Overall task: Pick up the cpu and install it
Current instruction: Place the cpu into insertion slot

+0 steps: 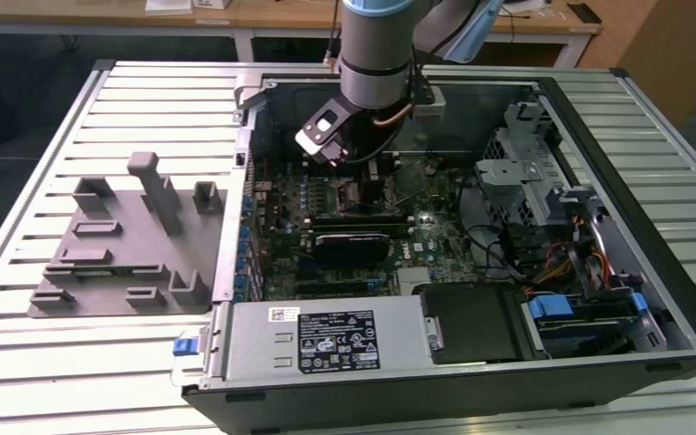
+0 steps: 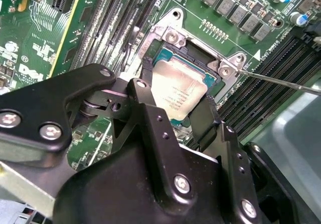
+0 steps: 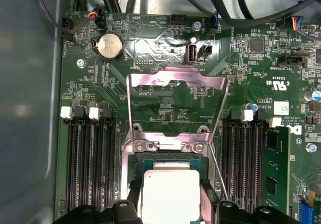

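The fingers (image 2: 150,117) are closed on two opposite edges of the cpu (image 2: 178,91) and hold it at the open socket (image 2: 169,33) on the motherboard (image 1: 361,237), upper middle of the exterior view (whether it is fully seated I cannot tell). The chip looks light, stiff and flat, with a smooth metal top. Its underside is probably fragile, so the bare side edges are the place to grip, and gently.

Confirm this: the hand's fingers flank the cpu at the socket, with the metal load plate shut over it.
Wrong: the load plate stands swung open, clear of the socket, as the first wrist view shows. The hand does flank the cpu there.
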`<state>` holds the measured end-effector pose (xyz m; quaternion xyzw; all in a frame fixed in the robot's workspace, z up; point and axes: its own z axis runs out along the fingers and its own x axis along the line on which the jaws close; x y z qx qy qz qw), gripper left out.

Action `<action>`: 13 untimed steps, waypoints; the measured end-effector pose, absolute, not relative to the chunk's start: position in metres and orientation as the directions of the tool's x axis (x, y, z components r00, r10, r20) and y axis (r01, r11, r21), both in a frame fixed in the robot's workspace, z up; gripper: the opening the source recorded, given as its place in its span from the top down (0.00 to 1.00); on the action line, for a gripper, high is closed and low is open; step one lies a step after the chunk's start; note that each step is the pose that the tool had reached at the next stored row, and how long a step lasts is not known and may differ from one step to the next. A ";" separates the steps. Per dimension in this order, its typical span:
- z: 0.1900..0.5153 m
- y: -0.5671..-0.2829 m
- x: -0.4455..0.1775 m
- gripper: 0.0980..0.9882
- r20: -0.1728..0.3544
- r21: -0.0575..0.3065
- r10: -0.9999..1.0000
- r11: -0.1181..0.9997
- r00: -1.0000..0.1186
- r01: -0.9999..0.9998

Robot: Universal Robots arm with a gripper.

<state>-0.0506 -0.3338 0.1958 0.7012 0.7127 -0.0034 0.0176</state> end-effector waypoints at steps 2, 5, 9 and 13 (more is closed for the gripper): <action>0.195 -0.334 -0.050 0.50 -0.030 0.020 0.999 0.016 -0.016 1.000; 0.195 -0.334 -0.049 0.50 -0.030 0.020 0.999 0.016 -0.016 1.000; 0.193 -0.334 -0.049 0.50 -0.030 0.020 0.999 0.017 -0.016 1.000; 0.193 -0.334 -0.049 0.50 -0.030 0.020 0.999 0.016 -0.016 1.000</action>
